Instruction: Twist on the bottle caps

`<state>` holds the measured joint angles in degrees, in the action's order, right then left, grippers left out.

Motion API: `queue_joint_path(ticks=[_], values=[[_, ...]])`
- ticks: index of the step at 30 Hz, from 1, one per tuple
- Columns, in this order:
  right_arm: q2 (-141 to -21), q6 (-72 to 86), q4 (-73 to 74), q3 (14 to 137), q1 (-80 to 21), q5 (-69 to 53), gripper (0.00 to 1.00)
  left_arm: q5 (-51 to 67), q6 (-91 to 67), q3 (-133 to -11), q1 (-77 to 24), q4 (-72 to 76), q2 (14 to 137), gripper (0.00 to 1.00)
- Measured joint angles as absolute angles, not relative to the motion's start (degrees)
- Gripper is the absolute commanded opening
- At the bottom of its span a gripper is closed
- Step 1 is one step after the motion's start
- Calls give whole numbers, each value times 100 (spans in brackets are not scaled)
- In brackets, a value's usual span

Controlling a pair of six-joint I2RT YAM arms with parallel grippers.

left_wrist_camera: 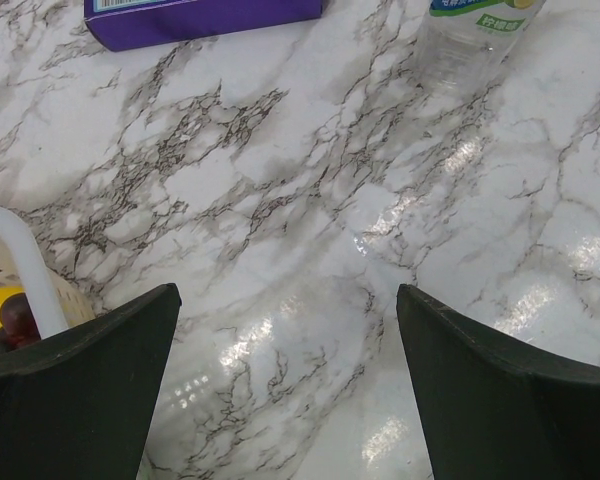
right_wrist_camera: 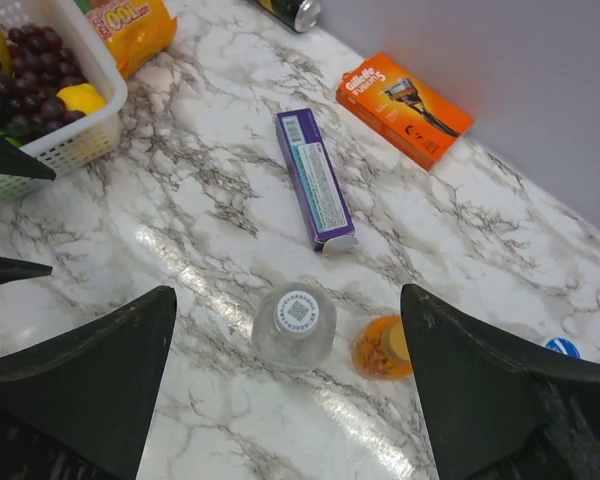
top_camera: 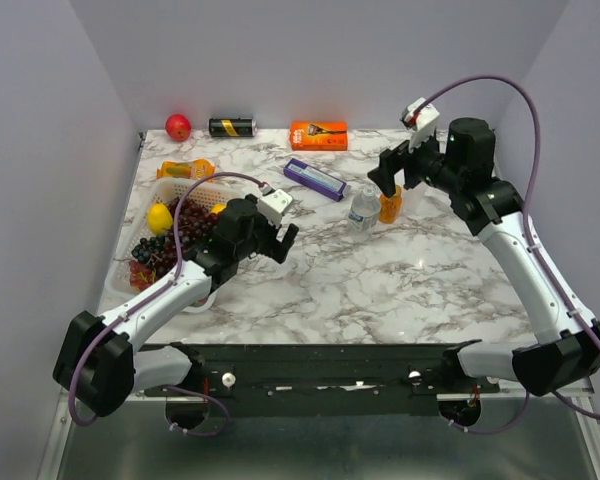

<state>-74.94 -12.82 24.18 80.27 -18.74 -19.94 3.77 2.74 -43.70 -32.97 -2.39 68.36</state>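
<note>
A clear bottle (top_camera: 363,208) with a pale label stands mid-table and wears a whitish cap (right_wrist_camera: 298,311). Right beside it is a shorter orange bottle (top_camera: 390,206) topped by an orange cap (right_wrist_camera: 394,341), which my right finger partly covers. A blue cap (right_wrist_camera: 561,347) shows further right, and what it sits on is unclear. My right gripper (right_wrist_camera: 288,296) hangs open above the two bottles with nothing between its fingers. My left gripper (left_wrist_camera: 288,290) is open over bare marble, short of the labelled clear bottle (left_wrist_camera: 475,30).
A white basket (top_camera: 202,186) of grapes and lemons sits at the left beside my left arm. A purple box (top_camera: 314,179) lies behind the bottles. An orange razor pack (top_camera: 318,134), black can (top_camera: 231,127) and red fruit (top_camera: 178,126) line the back wall.
</note>
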Motion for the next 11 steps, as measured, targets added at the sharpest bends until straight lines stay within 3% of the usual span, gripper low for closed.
queue_joint_path(ticks=[11], values=[[-7223, -705, 3065, 8066, -1872, -419, 100, 379, 329, -4560, -3214, -156, 7015, 99]])
